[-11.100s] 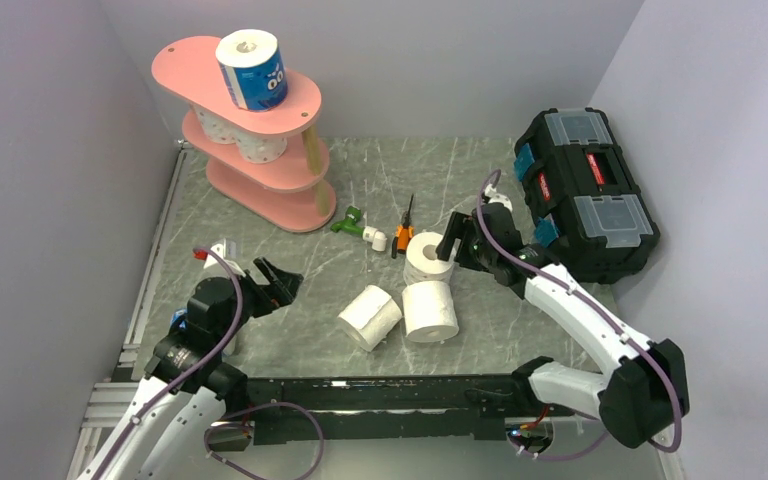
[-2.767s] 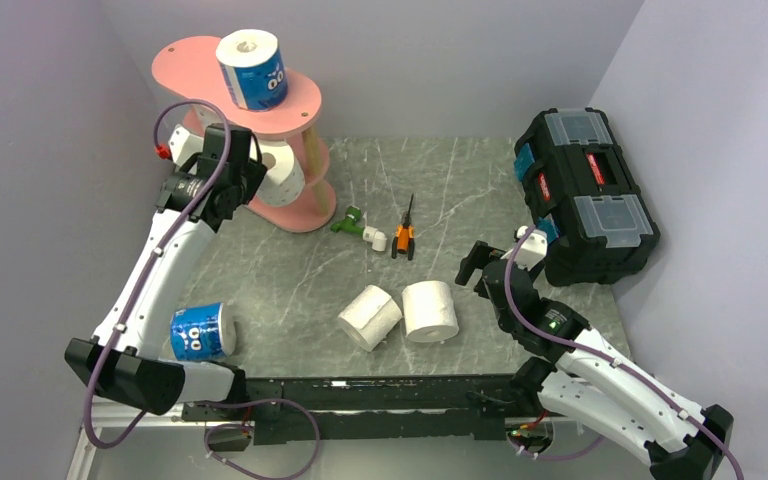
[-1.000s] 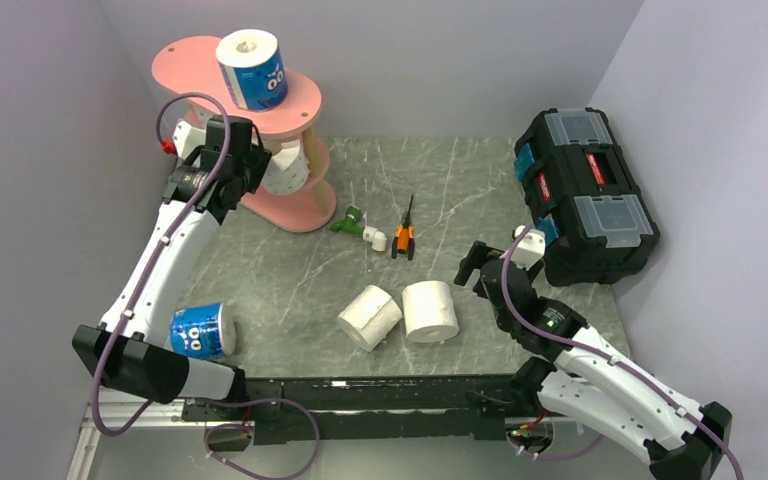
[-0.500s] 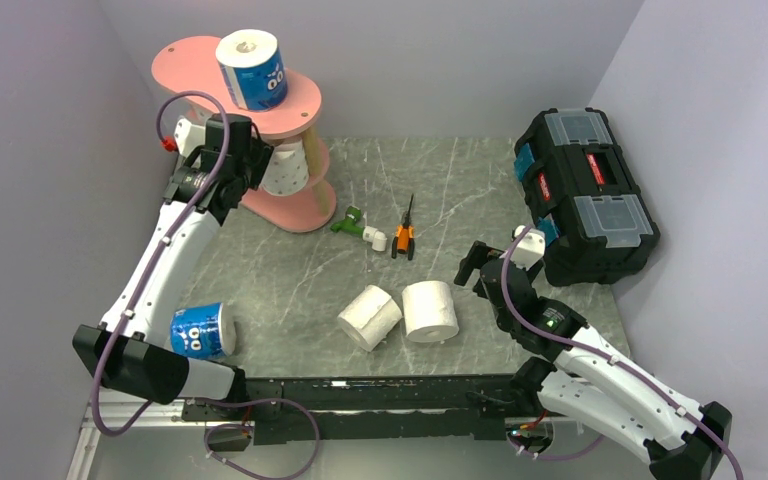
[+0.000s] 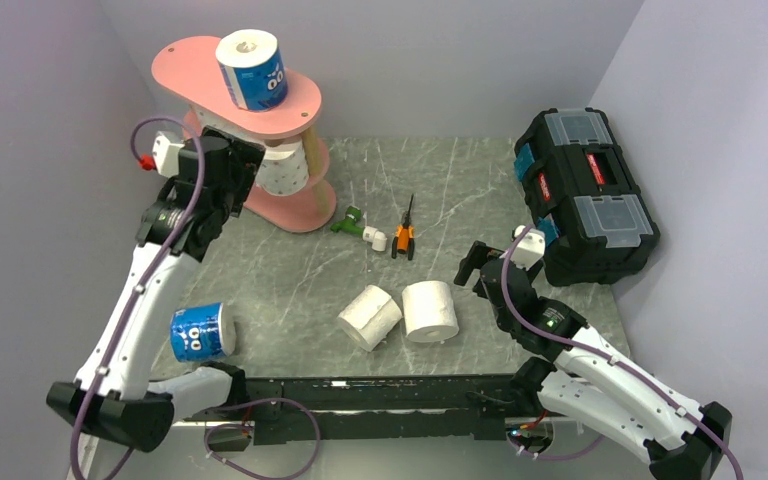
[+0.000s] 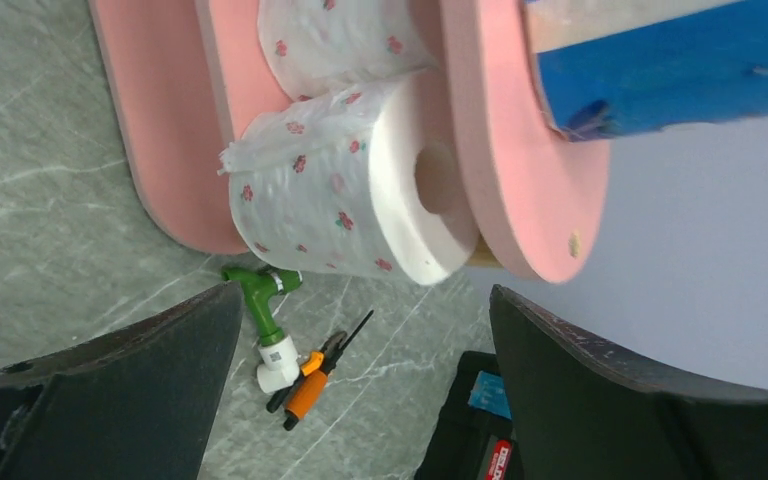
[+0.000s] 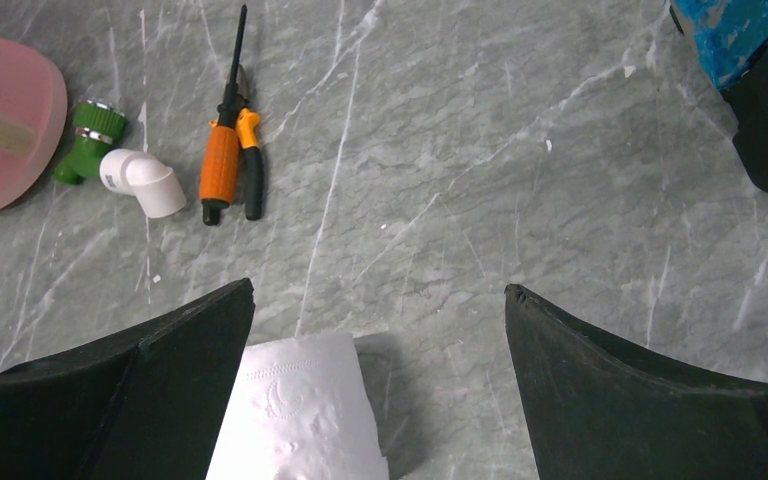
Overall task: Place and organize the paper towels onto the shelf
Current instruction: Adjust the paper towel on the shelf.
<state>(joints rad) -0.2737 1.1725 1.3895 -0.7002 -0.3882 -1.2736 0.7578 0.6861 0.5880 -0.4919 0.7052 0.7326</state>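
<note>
The pink three-tier shelf point(image 5: 185, 65) stands at the back left. A blue-wrapped paper towel roll point(image 5: 252, 70) is on its top board. A pink-dotted roll point(image 5: 285, 170) stands upright on the middle board, with another dotted roll point(image 6: 330, 40) behind it. My left gripper point(image 5: 247, 165) is open just in front of the dotted roll point(image 6: 330, 200) and touches nothing. Two plain white rolls point(image 5: 370, 317) point(image 5: 430, 311) and a blue-wrapped roll point(image 5: 200, 332) lie on the table. My right gripper point(image 5: 480, 265) is open beside the right white roll point(image 7: 300, 410).
A black toolbox point(image 5: 585, 195) stands at the right edge. A green and white plastic fitting point(image 5: 360, 228) and orange-handled pliers point(image 5: 404, 232) lie between the shelf and the white rolls. Grey walls close in at left, back and right.
My left gripper has opened, let go of the pink-dotted roll on the middle board, and drawn back to the left. The right arm has drawn back and is now still.
</note>
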